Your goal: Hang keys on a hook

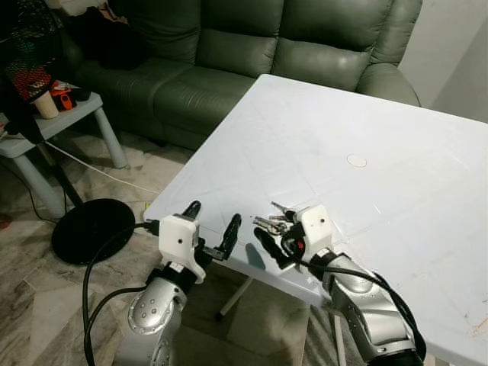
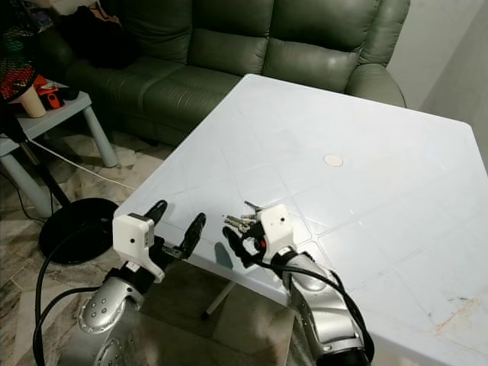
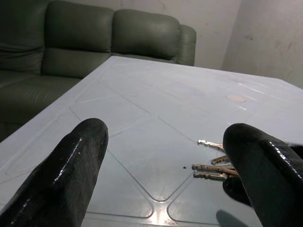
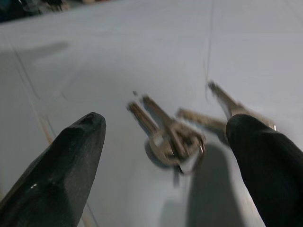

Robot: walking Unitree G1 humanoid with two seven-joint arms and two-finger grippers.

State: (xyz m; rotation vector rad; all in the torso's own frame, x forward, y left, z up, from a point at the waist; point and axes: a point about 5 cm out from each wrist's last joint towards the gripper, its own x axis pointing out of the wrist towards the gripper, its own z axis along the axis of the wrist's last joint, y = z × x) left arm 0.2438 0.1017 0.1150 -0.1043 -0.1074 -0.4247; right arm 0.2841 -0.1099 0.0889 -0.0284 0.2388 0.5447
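The keys (image 1: 274, 219) lie flat on the tabletop (image 1: 358, 137) near its front edge, blades fanned leftward, just ahead of the right hand (image 1: 278, 242), wide open and empty, nearer than the open, empty left hand (image 1: 210, 226).

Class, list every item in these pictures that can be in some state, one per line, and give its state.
keys: lying flat on the white table, fanned out on their ring, not gripped.
right claw: open, fingers either side of the keys, just above the table.
left claw: open, holding nothing, at the table's near edge.
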